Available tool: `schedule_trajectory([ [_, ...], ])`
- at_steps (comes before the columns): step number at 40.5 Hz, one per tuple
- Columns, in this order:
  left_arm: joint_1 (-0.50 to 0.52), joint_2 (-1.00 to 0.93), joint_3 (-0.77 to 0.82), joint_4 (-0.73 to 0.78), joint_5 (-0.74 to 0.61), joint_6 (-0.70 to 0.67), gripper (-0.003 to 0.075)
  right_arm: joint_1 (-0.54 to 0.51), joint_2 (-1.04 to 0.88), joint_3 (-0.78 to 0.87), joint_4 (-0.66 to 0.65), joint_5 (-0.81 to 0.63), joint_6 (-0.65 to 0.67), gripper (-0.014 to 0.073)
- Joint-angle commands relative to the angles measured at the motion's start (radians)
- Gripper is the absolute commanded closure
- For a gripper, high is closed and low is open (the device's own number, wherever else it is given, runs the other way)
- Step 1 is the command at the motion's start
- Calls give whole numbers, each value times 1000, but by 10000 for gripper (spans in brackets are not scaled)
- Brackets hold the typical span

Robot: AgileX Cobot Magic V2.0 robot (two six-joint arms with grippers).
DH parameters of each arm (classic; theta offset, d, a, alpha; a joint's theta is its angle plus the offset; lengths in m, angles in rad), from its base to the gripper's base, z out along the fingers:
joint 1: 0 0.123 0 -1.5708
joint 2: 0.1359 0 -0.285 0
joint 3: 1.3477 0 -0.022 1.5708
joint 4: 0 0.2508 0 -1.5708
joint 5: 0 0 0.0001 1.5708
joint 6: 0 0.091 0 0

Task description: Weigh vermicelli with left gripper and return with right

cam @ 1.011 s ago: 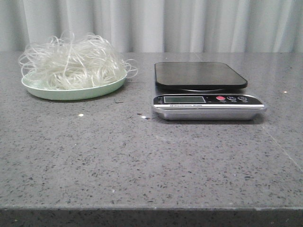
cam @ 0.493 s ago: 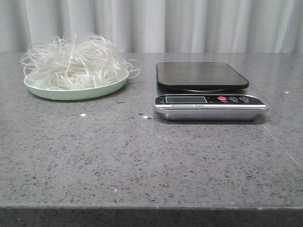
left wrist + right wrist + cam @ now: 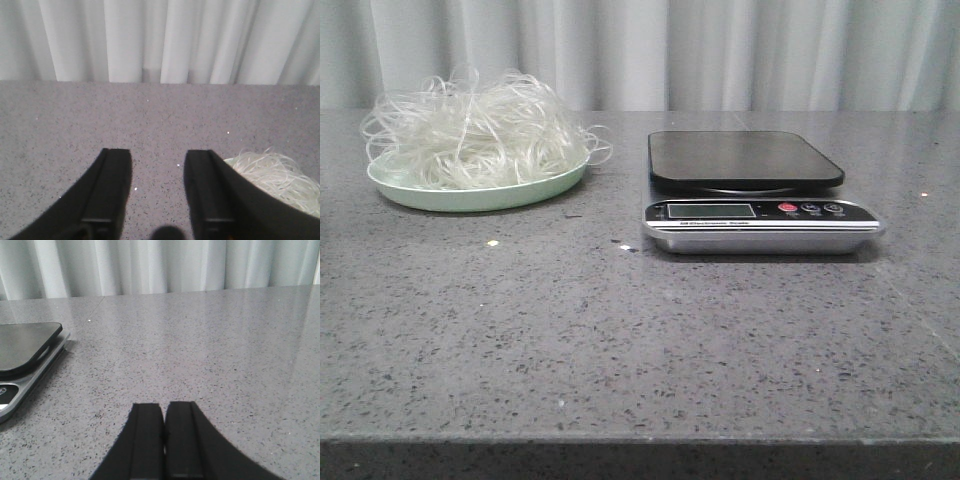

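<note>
front view: the vermicelli [image 3: 475,130], a loose heap of pale looping strands, fills a pale green plate [image 3: 480,193] on the grey speckled worktop [image 3: 620,330]. a digital kitchen scale [image 3: 760,205] stands beside the plate, apart from it, with a bare dark weighing platform [image 3: 745,158] and a silver front panel carrying a display [image 3: 712,210] and a red button [image 3: 787,208]. neither pincer shows in this view.

left wrist view: the left pincer [image 3: 157,192] stands wide, with bare worktop between its two black fingers [image 3: 112,192]; it holds nothing. the vermicelli [image 3: 270,175] lies just outside one finger, near its tip, on the side away from the gap; whether strand and finger touch cannot be told.

right wrist view: the right pincer [image 3: 164,440] is narrow, its two black fingers [image 3: 147,440] pressed together with nothing between them, over bare worktop. the scale [image 3: 27,365] sits well to one side of this pincer, partly cut by the frame edge. pleated pale curtains [image 3: 165,265] hang behind the worktop.
</note>
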Motion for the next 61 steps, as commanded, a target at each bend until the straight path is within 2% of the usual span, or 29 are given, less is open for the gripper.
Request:
schedule_trajectory([
  [1, -2, 52, -72, -26, -40, 2, 193, -7, -17, -8, 4, -64, -6, 443],
  [5, -2, 119, -120, -94, 12, 102, 139, -7, -17, -8, 4, -64, -6, 443],
  [13, -2, 248, -229, -391, 196, 423, 133, -7, -17, -8, 4, -64, -6, 443],
  [20, -2, 358, -288, -563, 281, 583, 133, -7, -17, -8, 4, -64, -6, 443],
  [30, -86, 472, -294, -562, 286, 711, 131, -7, -17, -8, 4, -64, -6, 443],
  [41, -205, 586, -294, -394, 241, 711, 132, -7, -17, -8, 4, -64, -6, 443],
  [52, -217, 653, -294, -366, 139, 711, 132, -7, -17, -8, 4, -64, -6, 443],
  [61, -217, 694, -294, -365, 129, 711, 162, -7, -17, -8, 4, -64, -6, 443],
])
